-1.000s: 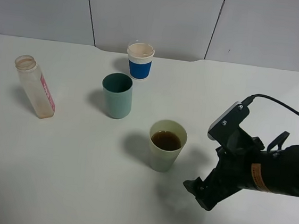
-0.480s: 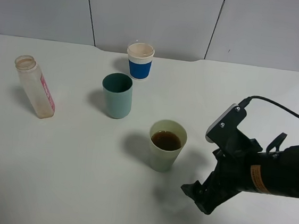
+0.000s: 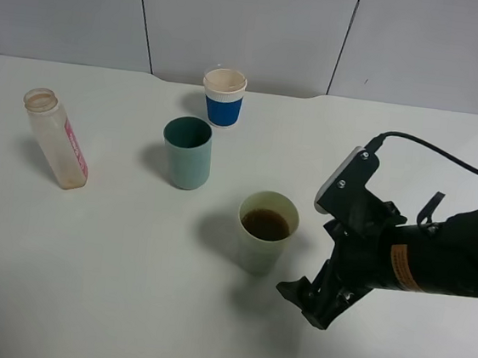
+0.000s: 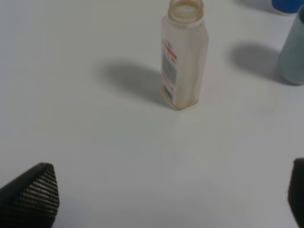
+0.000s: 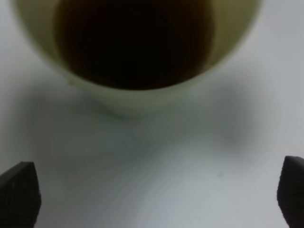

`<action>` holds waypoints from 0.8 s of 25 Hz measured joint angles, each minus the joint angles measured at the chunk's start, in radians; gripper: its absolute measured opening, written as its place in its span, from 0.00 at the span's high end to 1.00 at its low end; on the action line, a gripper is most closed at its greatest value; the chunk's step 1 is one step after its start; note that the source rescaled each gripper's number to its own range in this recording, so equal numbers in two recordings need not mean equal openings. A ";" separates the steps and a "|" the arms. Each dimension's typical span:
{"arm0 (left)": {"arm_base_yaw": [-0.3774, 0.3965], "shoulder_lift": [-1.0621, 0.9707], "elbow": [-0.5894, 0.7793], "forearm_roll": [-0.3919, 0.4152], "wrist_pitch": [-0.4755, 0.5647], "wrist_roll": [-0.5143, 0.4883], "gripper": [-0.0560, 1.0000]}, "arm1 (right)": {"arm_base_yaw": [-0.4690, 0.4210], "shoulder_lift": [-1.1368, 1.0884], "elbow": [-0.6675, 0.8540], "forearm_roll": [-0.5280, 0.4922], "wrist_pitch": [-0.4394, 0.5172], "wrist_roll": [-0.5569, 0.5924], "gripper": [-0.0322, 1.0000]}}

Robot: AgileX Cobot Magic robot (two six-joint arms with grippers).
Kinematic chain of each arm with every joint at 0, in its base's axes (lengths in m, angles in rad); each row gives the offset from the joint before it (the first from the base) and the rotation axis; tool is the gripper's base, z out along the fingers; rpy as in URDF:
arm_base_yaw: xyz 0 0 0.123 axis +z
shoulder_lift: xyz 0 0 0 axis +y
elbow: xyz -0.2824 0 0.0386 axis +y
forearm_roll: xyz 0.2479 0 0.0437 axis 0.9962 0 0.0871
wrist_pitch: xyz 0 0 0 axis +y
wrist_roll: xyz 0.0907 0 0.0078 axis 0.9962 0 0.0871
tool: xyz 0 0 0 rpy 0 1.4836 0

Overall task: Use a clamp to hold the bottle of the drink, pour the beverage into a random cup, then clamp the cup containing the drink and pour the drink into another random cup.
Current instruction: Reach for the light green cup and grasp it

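The bottle (image 3: 55, 143) is clear plastic. The yellow-green cup (image 3: 257, 254) looks matt plastic; the table (image 3: 108, 289) is smooth white.

My right hand (image 5: 154, 192) is open. The yellow-green cup (image 5: 137, 99) holding brown beverage (image 5: 133, 42) stands near the middle of the worktop (image 5: 247, 123).

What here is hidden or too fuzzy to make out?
- Bottle label: print too blurred in the left wrist view, too small in the high view.
- Yellow-green cup: rim cut off by the right wrist view's edge, blurred.
- Teal cup: bottom lost in its dark inside, high view.
- Left end effector: only fingertips show at the left wrist view's edges.
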 joint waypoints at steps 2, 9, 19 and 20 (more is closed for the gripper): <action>0.000 0.000 0.000 0.000 0.000 0.000 0.07 | 0.000 0.014 -0.003 0.000 -0.002 -0.001 0.00; 0.000 0.000 0.000 0.000 0.000 0.000 0.07 | 0.000 0.143 -0.037 0.000 -0.004 -0.001 0.00; 0.000 0.000 0.000 0.000 0.000 0.000 0.07 | 0.000 0.265 -0.100 0.000 0.020 -0.018 0.00; 0.000 0.000 0.000 0.000 0.000 0.000 0.07 | 0.000 0.265 -0.100 0.000 0.020 -0.021 0.00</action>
